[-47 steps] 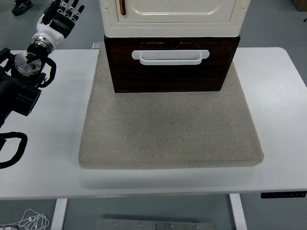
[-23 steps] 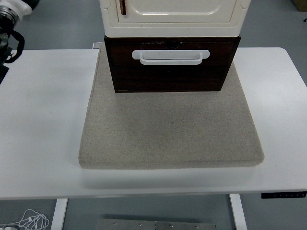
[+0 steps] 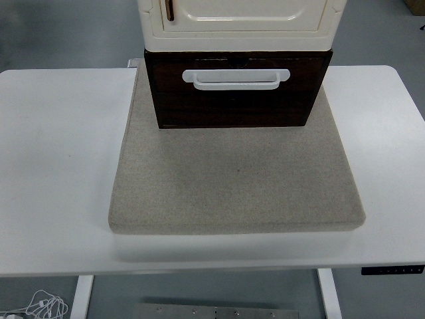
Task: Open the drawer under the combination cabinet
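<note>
A cream-coloured upper cabinet with a panelled door [image 3: 239, 16] stood at the far middle of the white table [image 3: 56, 166], stacked directly on a dark brown wooden drawer unit [image 3: 236, 100]. The drawer front faced the near edge and carried a long white bar handle [image 3: 236, 78] mounted across its upper part. The drawer front appeared to sit flush with its dark frame, though the steep downward angle made that hard to judge, and nothing of its inside showed, so any contents could not be told. A small reddish-brown pull [image 3: 170, 10] sat upright on the left side of the cream door. Both units rested on the far part of a large square grey felt mat [image 3: 236, 189], which covered the middle of the table and reached toward the near edge. Neither robot hand was in view, so no hand touched the handle or held anything. A white cable [image 3: 43, 304] lay coiled on the floor below the table's near left corner.
</note>
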{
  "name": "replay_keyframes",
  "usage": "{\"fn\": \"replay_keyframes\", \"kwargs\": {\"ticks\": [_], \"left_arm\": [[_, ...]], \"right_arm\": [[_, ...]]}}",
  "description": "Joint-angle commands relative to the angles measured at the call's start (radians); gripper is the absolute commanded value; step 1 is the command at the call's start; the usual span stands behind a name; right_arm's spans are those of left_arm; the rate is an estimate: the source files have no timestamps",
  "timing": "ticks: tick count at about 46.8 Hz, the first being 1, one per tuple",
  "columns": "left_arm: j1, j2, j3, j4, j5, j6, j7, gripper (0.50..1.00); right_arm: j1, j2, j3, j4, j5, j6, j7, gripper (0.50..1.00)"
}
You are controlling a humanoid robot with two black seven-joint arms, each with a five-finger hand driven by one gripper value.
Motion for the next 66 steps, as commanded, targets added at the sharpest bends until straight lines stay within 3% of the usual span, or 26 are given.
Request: {"fn": "replay_keyframes", "kwargs": {"ticks": [1,8,14,22,35,42,49,61,66], "left_arm": [[-0.024,0.063,0.001,-0.106,0.001,0.003,0.001,1.000],[-0.073,0.145,0.009,-0.285,0.033,0.039,0.001,1.000],[-0.124,0.171,0.017,-0.407,0.077,0.039,0.021,1.000],[-0.140,0.172,0.029,-0.549,0.082,0.015,0.029,1.000],[-0.254,0.171,0.208,-0.802,0.148,0.033,0.049,1.000],[-0.292,0.159,0.267,-0.884,0.261,0.035,0.057,1.000],[-0.314,0.134,0.351,-0.951,0.332,0.024,0.107,1.000],[-0.432,0.103,0.619,-1.008,0.410,0.016,0.118,1.000],[-0.463,0.064,0.722,-1.008,0.447,0.016,0.196,1.000]], "right_arm": [[0.000,0.000,0.000,0.000,0.000,0.000,0.000,0.926],[0.000,0.000,0.000,0.000,0.000,0.000,0.000,0.926],[0.000,0.000,0.000,0.000,0.000,0.000,0.000,0.926],[0.000,0.000,0.000,0.000,0.000,0.000,0.000,0.926],[0.000,0.000,0.000,0.000,0.000,0.000,0.000,0.926],[0.000,0.000,0.000,0.000,0.000,0.000,0.000,0.926],[0.000,0.000,0.000,0.000,0.000,0.000,0.000,0.926],[0.000,0.000,0.000,0.000,0.000,0.000,0.000,0.926],[0.000,0.000,0.000,0.000,0.000,0.000,0.000,0.926]]}}
